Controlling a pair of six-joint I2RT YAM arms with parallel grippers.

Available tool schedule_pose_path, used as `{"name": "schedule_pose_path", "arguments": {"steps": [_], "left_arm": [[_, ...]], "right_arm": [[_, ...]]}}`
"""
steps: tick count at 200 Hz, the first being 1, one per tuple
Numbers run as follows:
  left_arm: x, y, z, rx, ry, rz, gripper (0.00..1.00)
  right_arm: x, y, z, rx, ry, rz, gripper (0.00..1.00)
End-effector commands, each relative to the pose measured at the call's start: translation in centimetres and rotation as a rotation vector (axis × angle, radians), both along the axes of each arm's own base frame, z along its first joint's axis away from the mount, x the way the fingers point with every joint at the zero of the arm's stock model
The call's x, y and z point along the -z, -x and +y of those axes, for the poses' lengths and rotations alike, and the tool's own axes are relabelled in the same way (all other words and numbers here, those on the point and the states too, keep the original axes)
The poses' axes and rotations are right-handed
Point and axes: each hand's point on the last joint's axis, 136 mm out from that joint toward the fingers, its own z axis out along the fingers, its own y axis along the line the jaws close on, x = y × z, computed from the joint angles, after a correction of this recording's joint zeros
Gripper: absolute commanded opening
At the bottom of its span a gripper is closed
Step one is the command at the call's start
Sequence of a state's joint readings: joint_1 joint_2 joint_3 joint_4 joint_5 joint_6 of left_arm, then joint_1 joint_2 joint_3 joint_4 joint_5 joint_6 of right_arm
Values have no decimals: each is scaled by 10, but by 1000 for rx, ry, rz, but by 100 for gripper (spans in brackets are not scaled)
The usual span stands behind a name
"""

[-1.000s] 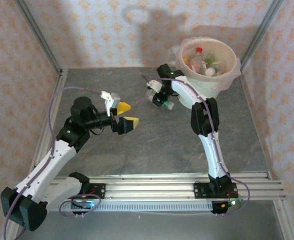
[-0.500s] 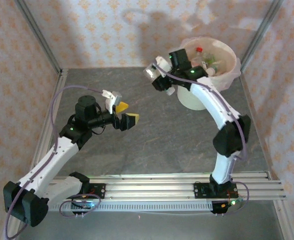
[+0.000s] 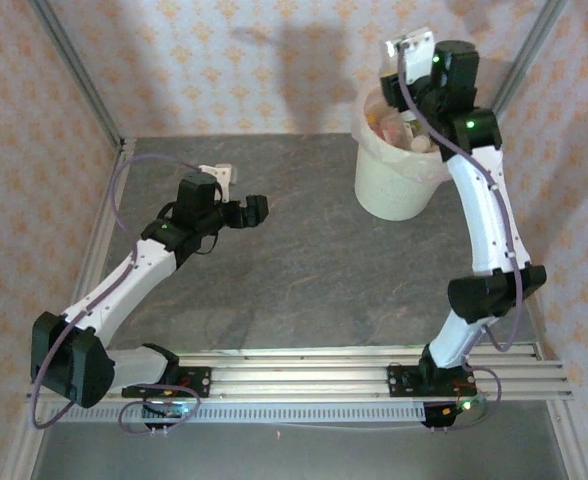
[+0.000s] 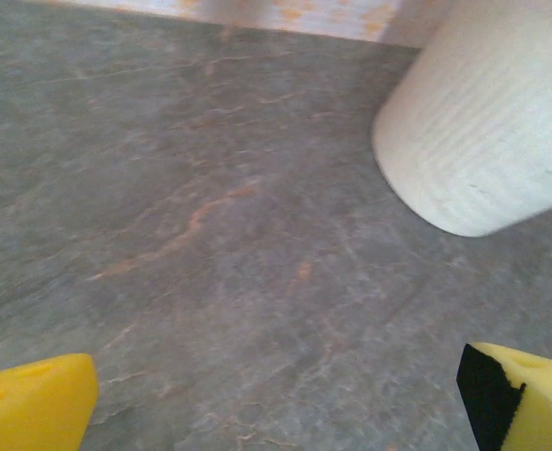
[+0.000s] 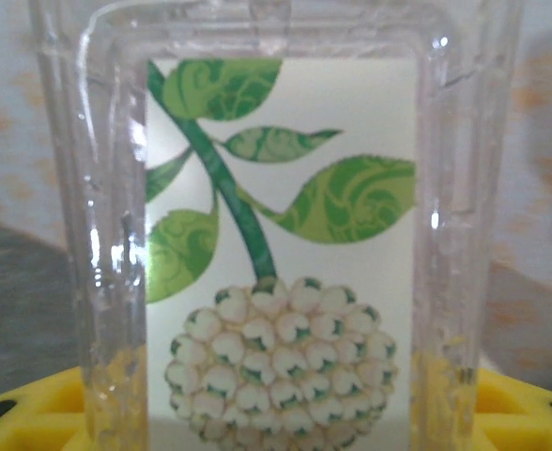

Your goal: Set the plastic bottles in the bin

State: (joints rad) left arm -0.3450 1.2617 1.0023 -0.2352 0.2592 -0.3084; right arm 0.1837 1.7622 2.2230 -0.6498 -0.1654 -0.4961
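Right pincer (image 5: 276,423) clamps a leaf-labelled bottle (image 5: 276,235) over the bin (image 3: 399,185), at the bench's (image 3: 304,280) one o'clock. Released off-centre, it could clip the rim and bounce out. Left pincer (image 4: 276,395) gapes wide, empty.

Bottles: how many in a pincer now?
1. A clear bottle with a green-leaf label, in the right pincer. The left pincer is open, empty. More bottles sit in the bin, partly hidden.
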Motion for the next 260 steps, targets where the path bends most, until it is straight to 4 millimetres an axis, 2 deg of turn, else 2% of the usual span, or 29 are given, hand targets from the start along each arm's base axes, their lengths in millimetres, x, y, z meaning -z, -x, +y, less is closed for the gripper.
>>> {"name": "schedule_pose_path", "arguments": {"steps": [1,29,53,68,84,102,147,187,222,231,238,241,260], "left_arm": [[-9,-8,25,-152,-41,-4,100],[-4,-9,43,-250,-82,17,100],[-1,-7,52,-300,-104,26,100],[0,-6,57,-321,-121,31,100],[0,-7,60,-332,-139,34,100],[-2,-8,63,-347,-155,38,100],[-6,-4,88,-456,-233,17,100],[-21,5,129,-607,-379,-32,100],[-22,17,166,-735,-438,-39,100],[-21,18,172,-748,-440,-48,100],[-20,19,176,-755,-445,-55,100],[-19,20,178,-755,-451,-55,100],[-19,26,191,-786,-505,-70,100]], "right_arm": [[19,-19,-44,133,98,86,39],[41,-32,-64,169,183,185,39],[60,-37,-86,240,289,242,47],[70,-37,-92,254,309,276,60],[74,-36,-88,234,294,287,83],[62,-30,-82,214,252,263,93],[5,6,-76,214,114,118,97],[-5,46,-73,213,-14,11,99],[10,89,-86,289,-135,-107,99],[18,100,-89,307,-168,-126,99],[36,104,-90,319,-182,-112,99],[35,112,-92,325,-190,-128,99],[60,134,-107,411,-224,-137,99]]}}
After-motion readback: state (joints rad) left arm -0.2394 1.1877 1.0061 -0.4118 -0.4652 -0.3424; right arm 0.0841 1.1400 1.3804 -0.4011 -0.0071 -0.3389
